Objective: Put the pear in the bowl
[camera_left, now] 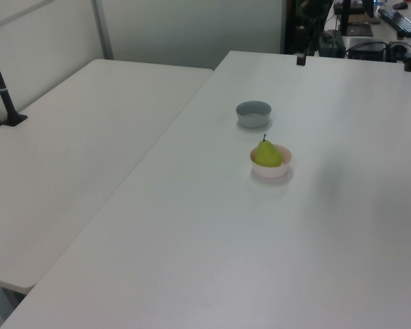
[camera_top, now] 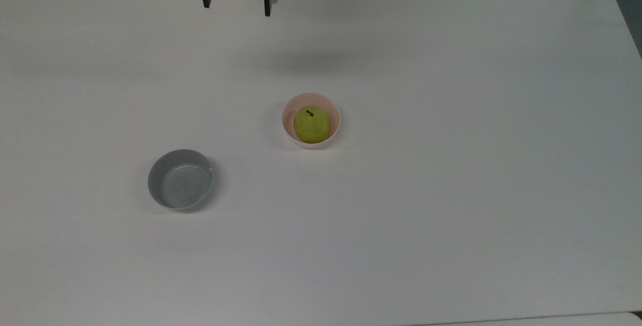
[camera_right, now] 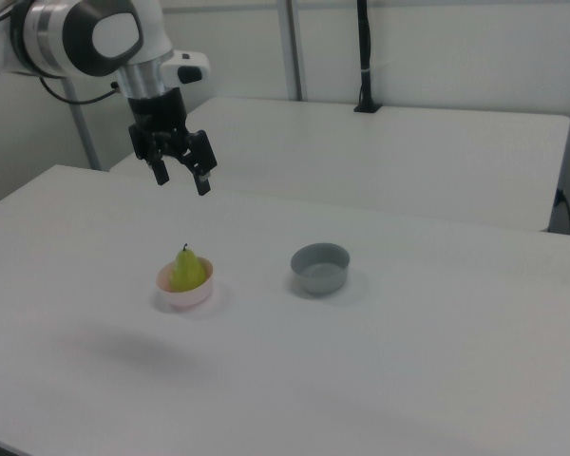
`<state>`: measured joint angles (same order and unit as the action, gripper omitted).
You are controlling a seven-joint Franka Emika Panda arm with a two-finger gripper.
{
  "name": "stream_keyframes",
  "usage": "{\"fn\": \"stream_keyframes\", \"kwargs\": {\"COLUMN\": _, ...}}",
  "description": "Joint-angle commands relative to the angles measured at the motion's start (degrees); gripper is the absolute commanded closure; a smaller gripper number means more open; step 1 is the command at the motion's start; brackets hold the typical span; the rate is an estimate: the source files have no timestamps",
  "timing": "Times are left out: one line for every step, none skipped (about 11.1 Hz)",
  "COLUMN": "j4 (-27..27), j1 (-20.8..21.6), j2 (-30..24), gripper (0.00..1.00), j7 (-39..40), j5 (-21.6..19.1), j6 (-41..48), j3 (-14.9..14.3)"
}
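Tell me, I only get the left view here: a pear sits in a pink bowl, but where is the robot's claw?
Observer: The right view shows the gripper hanging in the air, higher than the pear and apart from it.
Operator: Is it holding something?
Observer: No, its fingers stand open with nothing between them.
Operator: And the grey bowl?
Observer: The top view looks straight into the grey bowl: nothing inside.

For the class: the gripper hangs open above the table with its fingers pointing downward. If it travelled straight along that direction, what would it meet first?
Most likely bare table. The gripper points down and slightly sideways, well clear of the pear in the pink bowl and farther from the grey bowl. Depth is uncertain, so the exact landing spot is approximate.
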<state>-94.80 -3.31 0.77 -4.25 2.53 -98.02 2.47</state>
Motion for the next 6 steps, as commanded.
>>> {"fn": "stream_keyframes", "kwargs": {"j4": 0.1, "j1": -0.2, "j2": -1.2, "gripper": 0.0, "j7": 12.9, "j5": -7.2, "j6": 1.5, "j3": -5.3}}
{"fn": "stream_keyframes", "kwargs": {"j4": 0.1, "j1": -0.1, "j2": -1.2, "gripper": 0.0, "j7": 14.2, "j5": -7.2, "j6": 1.4, "j3": -5.4}}
{"fn": "stream_keyframes", "kwargs": {"j4": 0.1, "j1": 0.1, "j2": -1.1, "gripper": 0.0, "j7": 13.8, "j5": -7.2, "j6": 1.1, "j3": -5.4}}
{"fn": "stream_keyframes", "kwargs": {"j4": 0.1, "j1": 0.4, "j2": -1.0, "gripper": 0.0, "j7": 13.8, "j5": -7.0, "j6": 0.8, "j3": -5.4}}
{"fn": "stream_keyframes", "kwargs": {"j4": 0.1, "j1": 0.5, "j2": -0.9, "gripper": 0.0, "j7": 13.9, "j5": -6.9, "j6": 0.8, "j3": -5.4}}
{"fn": "stream_keyframes", "kwargs": {"j4": 0.1, "j1": 0.6, "j2": -1.0, "gripper": 0.0, "j7": 13.8, "j5": -6.8, "j6": 0.9, "j3": -5.3}}
